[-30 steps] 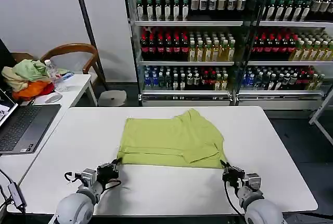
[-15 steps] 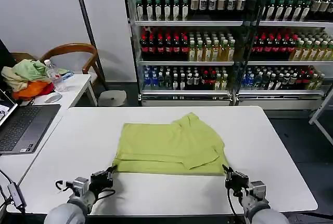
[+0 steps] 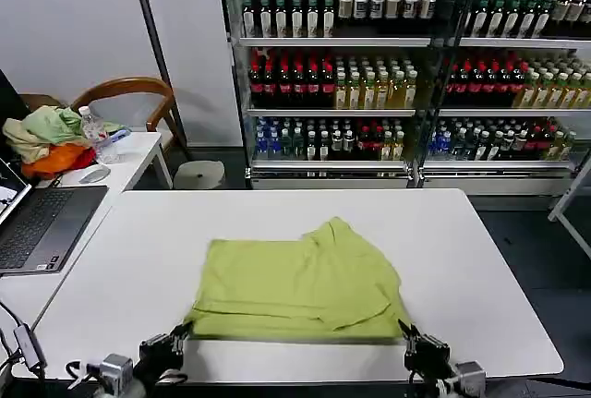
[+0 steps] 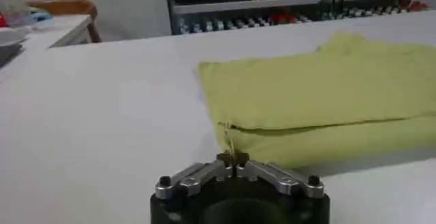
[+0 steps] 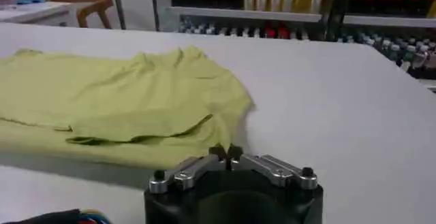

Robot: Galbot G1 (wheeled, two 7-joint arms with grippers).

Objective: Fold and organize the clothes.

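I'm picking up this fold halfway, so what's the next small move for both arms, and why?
Probably let go of the T-shirt by the table's near edge. The left gripper and right gripper each pinch a near corner of it, jaws closed, and its near hem sits close to that edge, so little pull seems left.

Lime-green T-shirt (image 3: 298, 280) lying folded on white desk (image 3: 462, 250), near edge close to front rim. Left pincer (image 3: 181, 333) pinching shirt's near-left corner, right pincer (image 3: 404, 329) right at near-right corner, grip hard to make out tbh. Side table at left with laptop (image 3: 42, 223), mouse (image 3: 94, 174), water bottle (image 3: 97, 135), heap of pale green, cream, orange garments (image 3: 48, 139). Wooden chair (image 3: 134, 93) behind. Drink fridges (image 3: 397, 66) packed with bottles across back.
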